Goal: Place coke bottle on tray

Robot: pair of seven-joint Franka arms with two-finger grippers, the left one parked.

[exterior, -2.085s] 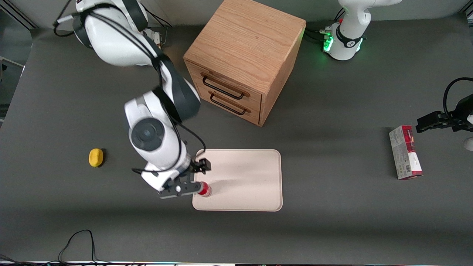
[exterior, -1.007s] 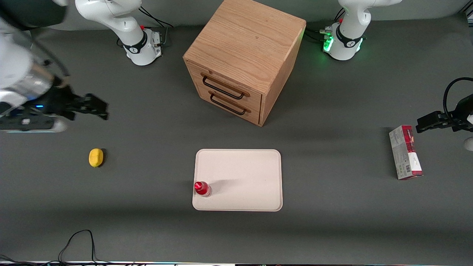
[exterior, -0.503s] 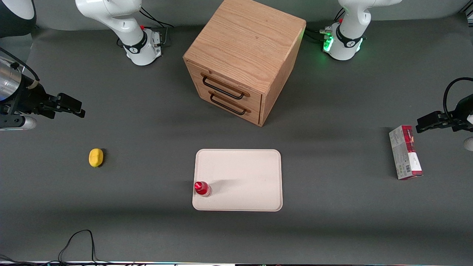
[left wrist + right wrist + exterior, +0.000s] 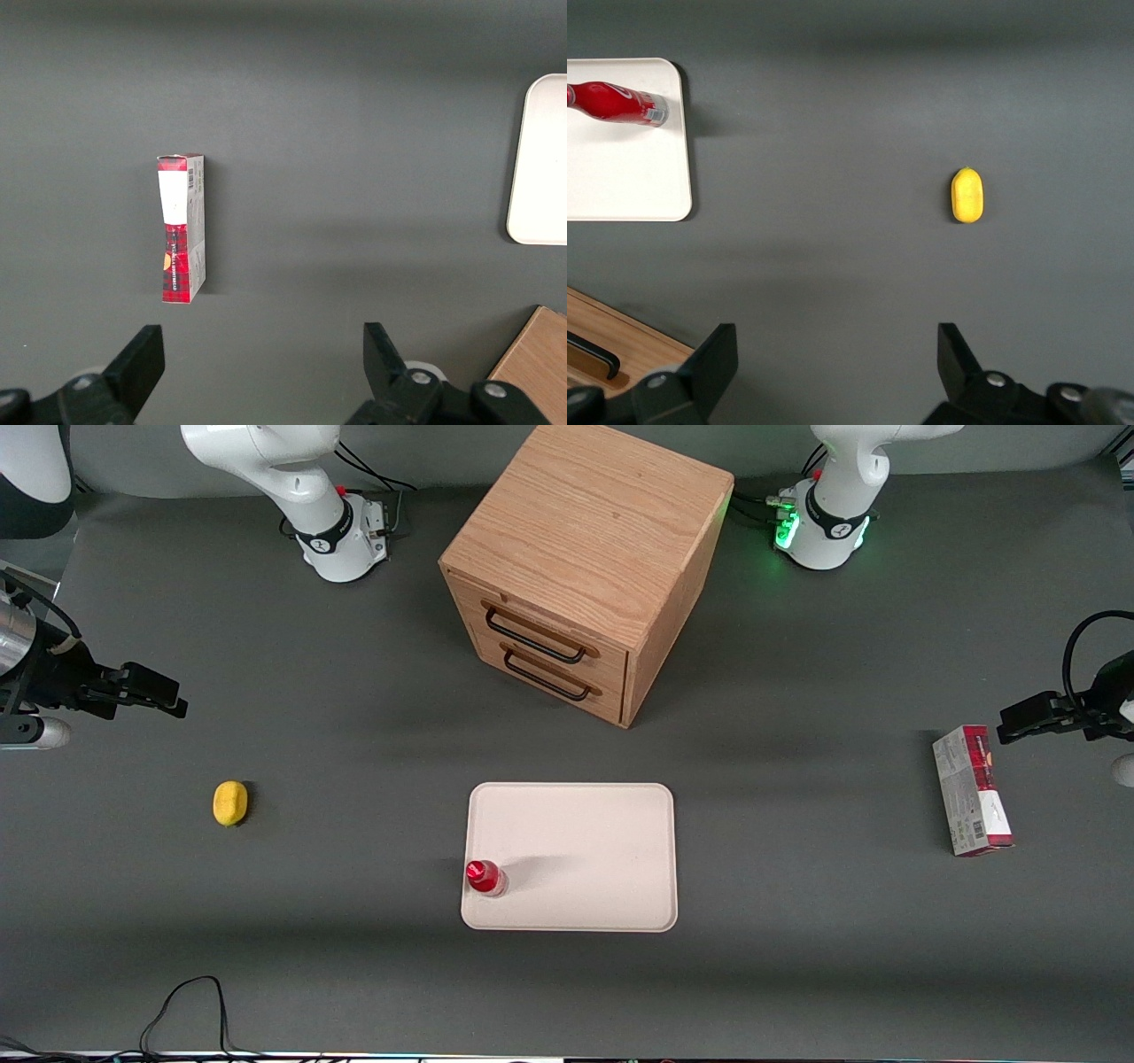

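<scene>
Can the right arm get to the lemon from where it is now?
Probably yes. The gripper hangs open above bare table at the working arm's end, and the lemon lies alone a little nearer the front camera, with nothing between them in the front or right wrist views.

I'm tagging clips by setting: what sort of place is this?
Likely a robotics lab bench: a grey mat with a wooden cabinet, a tray holding a bottle, and the open claw at the working arm's end.
</scene>
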